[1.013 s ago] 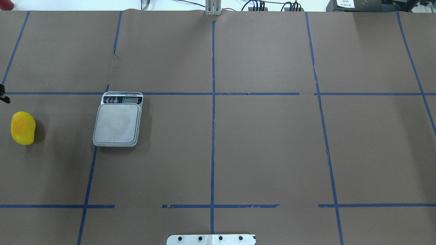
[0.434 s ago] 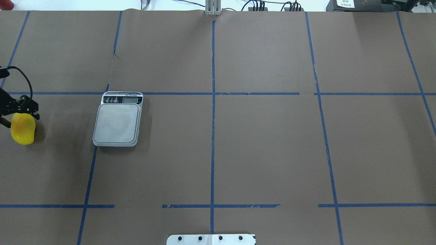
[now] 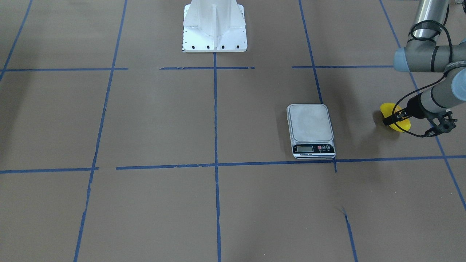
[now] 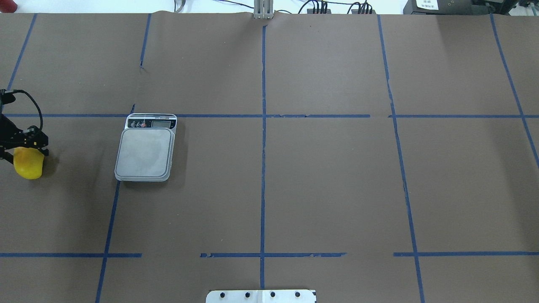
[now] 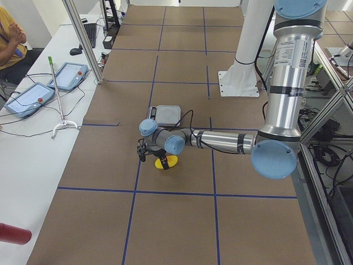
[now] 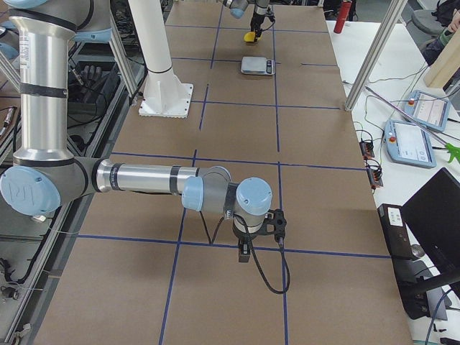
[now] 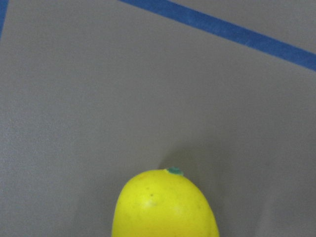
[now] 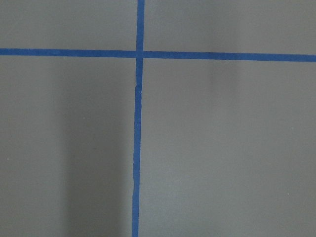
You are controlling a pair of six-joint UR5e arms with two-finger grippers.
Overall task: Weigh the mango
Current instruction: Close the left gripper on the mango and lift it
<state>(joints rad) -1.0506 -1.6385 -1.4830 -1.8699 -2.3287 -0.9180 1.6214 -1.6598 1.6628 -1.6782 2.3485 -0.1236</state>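
The yellow mango (image 4: 28,166) lies on the brown table cover at the far left, about a scale's width left of the grey digital scale (image 4: 145,152), whose platform is bare. My left gripper (image 4: 23,145) hangs over the mango's far end, and its dark fingers look open on either side of the fruit. In the front-facing view the gripper (image 3: 393,118) overlaps the mango (image 3: 401,124) to the right of the scale (image 3: 310,123). The left wrist view shows the mango's tip (image 7: 165,207) and no fingers. My right gripper (image 6: 243,253) shows only in the exterior right view, open and empty.
The white robot base plate (image 3: 214,27) stands at the robot's side of the table. Blue tape lines (image 4: 263,126) cross the brown cover. An operators' bench with tablets (image 5: 27,96) runs along the far side, with a person seated there.
My left gripper has come in from the left edge and moved over the mango's far end. The mango and the scale have not moved.
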